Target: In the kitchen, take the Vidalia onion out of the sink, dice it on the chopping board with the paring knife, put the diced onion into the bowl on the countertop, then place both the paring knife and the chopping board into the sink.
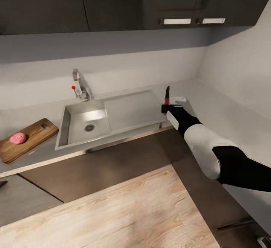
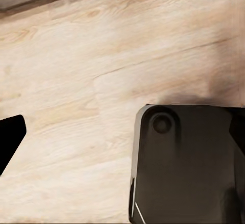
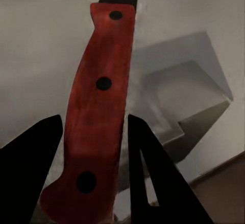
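The right claw (image 1: 166, 106) is clamped on the red, three-riveted handle of the small dark-bladed paring knife (image 1: 167, 94), holding it blade-up over the glossy grey worktop (image 1: 210, 106) at the right end of the stainless-steel sink (image 1: 109, 118), close to the white squarish bowl (image 1: 178, 99) behind it. The left claw's state cannot be told; its wrist camera looks down on pale wood flooring. The small pink-magenta Vidalia onion (image 1: 18, 138) sits whole on the brown wooden chopping board (image 1: 26, 139) near the worktop's left front edge, well apart from the knife. To do this step well, I judge the arm should carry the knife across above the basin and tap, then turn the blade downward over the onion's middle before pressing. No brand, label or writing is readable anywhere.
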{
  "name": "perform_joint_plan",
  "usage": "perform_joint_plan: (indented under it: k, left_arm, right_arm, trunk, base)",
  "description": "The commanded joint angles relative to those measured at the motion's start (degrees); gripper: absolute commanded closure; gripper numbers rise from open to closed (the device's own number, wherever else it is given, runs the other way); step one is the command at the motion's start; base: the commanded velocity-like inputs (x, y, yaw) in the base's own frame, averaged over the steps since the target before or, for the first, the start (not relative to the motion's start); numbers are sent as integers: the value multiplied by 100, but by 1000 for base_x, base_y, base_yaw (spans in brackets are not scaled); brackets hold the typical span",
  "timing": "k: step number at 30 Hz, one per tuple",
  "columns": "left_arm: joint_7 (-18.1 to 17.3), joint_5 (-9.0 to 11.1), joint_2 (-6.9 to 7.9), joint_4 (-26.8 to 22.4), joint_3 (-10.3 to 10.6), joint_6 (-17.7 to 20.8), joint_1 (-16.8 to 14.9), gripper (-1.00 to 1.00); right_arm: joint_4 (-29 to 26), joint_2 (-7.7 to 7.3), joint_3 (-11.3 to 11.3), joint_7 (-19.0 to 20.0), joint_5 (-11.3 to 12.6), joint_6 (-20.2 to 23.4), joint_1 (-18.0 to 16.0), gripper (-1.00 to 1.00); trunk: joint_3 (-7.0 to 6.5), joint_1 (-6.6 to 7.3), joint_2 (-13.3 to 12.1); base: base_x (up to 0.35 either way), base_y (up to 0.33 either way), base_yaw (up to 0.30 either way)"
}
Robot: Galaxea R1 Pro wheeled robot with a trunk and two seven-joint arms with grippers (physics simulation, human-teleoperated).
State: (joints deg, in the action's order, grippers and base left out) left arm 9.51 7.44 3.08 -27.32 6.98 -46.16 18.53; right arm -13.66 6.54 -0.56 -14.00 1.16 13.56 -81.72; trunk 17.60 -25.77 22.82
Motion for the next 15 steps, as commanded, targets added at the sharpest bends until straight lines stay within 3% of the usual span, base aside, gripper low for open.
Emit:
perform_joint_plan:
  k: [1,4,6,9,15]
  left_arm:
    - [25,56,8,-12,49,-7,1,-100]
    - [25,56,8,-13,49,-7,1,-100]
    - [28,56,8,-11,49,-7,1,-100]
    - [35,56,8,-7,49,-7,-1,-100]
    - [50,64,22,5,49,-3,-70,-100]
  right_arm:
    - [-168,3,-8,-24,17,92,-2,100]
    - [-437,73,-17,-24,15,169,-2,100]
    - [-537,231,-48,-24,-48,171,-2,100]
    - [-575,339,-70,-7,-142,97,-2,100]
    - [-577,346,-75,27,-167,-776,209,100]
  trunk:
    - [3,-1,10]
    - [-17,-1,10]
    - [-30,-1,10]
    - [-52,-1,10]
    - [-95,-1,10]
  base:
    - [-287,192,222]
    - [-285,192,214]
    - [-274,192,205]
    - [-246,188,202]
    - [-81,67,191]
